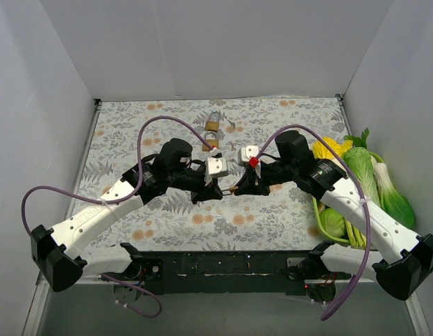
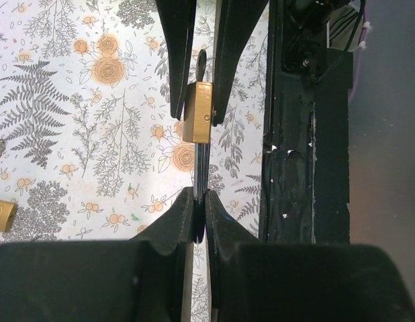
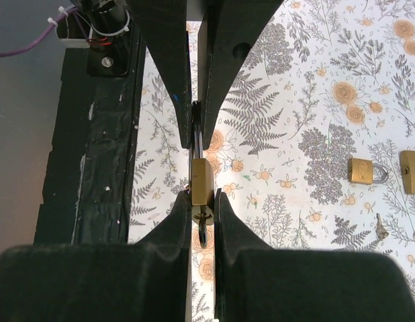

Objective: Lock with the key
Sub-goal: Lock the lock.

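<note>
A small brass padlock hangs between my two grippers above the floral mat. My right gripper is shut on its key. The key sticks out of the keyhole end, between my right fingers, and looks dark edge-on. My left gripper is shut on the thin steel shackle at the other end of the padlock. In the top view the left gripper and right gripper meet tip to tip at the mat's middle.
Two more brass padlocks lie at the back middle of the mat; both also show in the right wrist view, with a loose small key near them. A green basket of vegetables stands at the right. Walls enclose the table.
</note>
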`<move>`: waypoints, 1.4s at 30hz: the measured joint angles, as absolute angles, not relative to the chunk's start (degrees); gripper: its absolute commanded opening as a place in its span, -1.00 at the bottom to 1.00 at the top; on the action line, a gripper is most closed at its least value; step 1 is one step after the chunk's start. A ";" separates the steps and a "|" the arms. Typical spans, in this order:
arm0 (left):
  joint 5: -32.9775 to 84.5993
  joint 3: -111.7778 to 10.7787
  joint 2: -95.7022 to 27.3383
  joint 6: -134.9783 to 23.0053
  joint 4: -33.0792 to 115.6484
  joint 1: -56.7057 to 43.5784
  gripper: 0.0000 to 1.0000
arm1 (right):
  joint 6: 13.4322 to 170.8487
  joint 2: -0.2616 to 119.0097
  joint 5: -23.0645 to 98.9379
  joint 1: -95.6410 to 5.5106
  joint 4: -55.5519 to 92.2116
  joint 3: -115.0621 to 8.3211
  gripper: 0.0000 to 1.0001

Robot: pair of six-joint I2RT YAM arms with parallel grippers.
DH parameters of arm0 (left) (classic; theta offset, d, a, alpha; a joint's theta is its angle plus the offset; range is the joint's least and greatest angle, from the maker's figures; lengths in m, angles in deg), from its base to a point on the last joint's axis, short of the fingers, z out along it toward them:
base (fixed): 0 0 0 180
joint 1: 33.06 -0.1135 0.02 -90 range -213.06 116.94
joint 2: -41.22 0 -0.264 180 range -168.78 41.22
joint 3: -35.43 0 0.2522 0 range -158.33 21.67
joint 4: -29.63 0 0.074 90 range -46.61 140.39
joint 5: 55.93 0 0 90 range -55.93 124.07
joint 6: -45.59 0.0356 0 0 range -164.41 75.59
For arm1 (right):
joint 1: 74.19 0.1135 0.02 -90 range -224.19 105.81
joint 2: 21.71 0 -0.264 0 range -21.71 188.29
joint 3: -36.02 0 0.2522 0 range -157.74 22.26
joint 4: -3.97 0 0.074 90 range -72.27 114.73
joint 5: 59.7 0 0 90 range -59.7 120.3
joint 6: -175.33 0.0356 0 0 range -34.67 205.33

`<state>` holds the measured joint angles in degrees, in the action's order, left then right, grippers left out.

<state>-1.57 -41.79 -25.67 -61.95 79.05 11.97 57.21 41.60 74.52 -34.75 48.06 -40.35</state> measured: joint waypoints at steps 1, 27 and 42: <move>-1.24 -41.79 -25.87 -61.64 79.07 12.02 -1.00 | 56.92 41.80 74.17 -34.75 48.30 -40.48 -0.97; 3.96 -41.75 -26.06 -57.27 77.78 12.37 -1.00 | 54.56 43.59 70.17 -35.04 51.43 -43.89 -0.97; 0.31 -44.20 -26.94 -57.55 79.40 11.36 -1.00 | 58.58 41.62 72.45 -35.87 48.80 -42.38 -0.97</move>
<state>0.31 -44.20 -26.94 -57.55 79.40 11.36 58.58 41.62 72.45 -35.87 48.80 -42.38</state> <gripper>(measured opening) 0.043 0.122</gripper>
